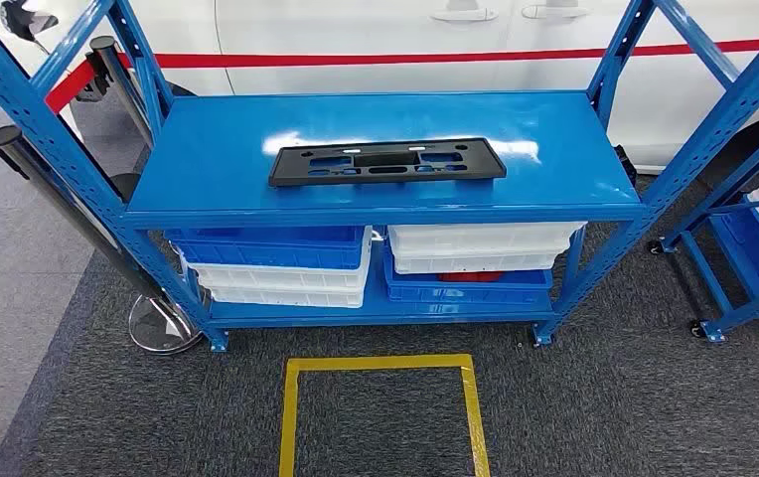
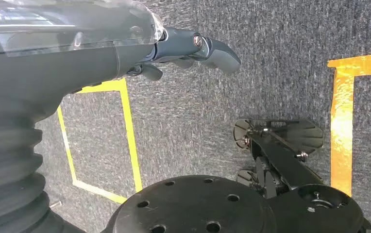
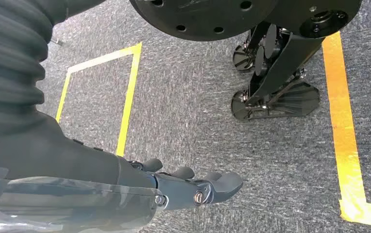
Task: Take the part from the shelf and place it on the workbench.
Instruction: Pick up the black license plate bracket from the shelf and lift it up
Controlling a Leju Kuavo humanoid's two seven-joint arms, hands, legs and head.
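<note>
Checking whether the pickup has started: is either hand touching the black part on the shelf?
Apart. The head view shows the black part lying alone on the blue shelf; wrist views show the left hand and right hand hanging over carpet.

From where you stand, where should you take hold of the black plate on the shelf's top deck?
Probably by its two short ends, one hand at each. The black plate lies flat and long, running left to right near the front edge of the blue shelf, so reach in from the front. Its cut-out slots offer finger holds. Both hands hang empty over the carpet.
</note>
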